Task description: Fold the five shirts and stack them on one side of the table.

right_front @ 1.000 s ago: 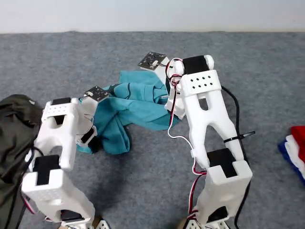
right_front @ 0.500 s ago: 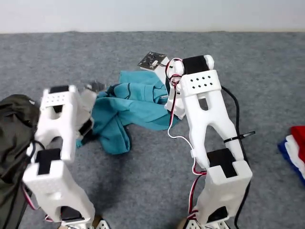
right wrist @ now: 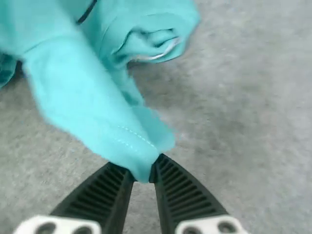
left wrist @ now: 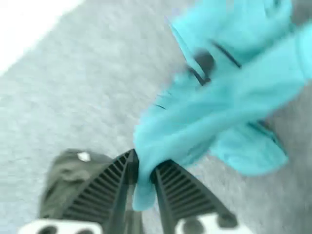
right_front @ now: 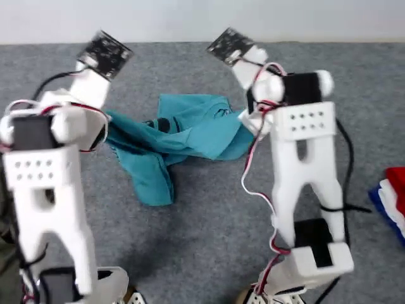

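1. High view: a second ago both my arms sat low over the teal shirt (right_front: 190,130), which lay bunched on the worktop (right_front: 209,240). Now my left arm (right_front: 44,164) and right arm (right_front: 304,145) are raised and spread apart. The shirt is pulled out between them, mid-worktop towards the far edge. One part trails down towards the near edge and rests on the surface.
2. A red, white and blue stack (right_front: 392,196) sits at the right edge, and a dark olive garment (right_front: 5,253) shows at the left edge.
3. Left wrist view: my left tool (left wrist: 144,168) is closed narrow on a bunched edge of the teal shirt, with cloth running away from the jaws. The olive garment lies on the worktop just beyond it.
4. Right wrist view: my right tool (right wrist: 142,170) is pinched tight on a hemmed corner of the same shirt, which hangs above the grey worktop.
5. What it means, as I judge it: I have gone from gripping to lifting and stretching, so the shirt is opening out but is not yet flat. No fold has been made. It still looks twisted in the middle, so I expect it needs laying down smooth first.
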Robot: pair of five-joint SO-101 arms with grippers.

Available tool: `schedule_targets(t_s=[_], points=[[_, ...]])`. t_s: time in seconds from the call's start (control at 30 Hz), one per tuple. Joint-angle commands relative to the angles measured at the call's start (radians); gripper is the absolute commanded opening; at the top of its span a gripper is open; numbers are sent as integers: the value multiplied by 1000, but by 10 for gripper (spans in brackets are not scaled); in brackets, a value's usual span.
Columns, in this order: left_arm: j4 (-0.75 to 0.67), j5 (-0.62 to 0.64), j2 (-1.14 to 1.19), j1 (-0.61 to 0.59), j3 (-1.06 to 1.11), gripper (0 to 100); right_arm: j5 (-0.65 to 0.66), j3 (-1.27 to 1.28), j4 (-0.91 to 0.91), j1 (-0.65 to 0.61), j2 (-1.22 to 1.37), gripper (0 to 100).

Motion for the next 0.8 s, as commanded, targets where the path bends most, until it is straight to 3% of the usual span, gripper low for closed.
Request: schedule_targets(t_s=[0.0,0.17,0.57,0.77], points=[[6,43,-106,0,-93,3,-20,-58,22,41,-128,10],[-15,49,-209,6,-177,3,-38,-57,22,97,-243,10],[-288,44,-522,-3,-208,3,-83,-55,24,248,-582,10],[-281,43,-663,-5,-206,3,-83,-55,30,248,-788,10]])
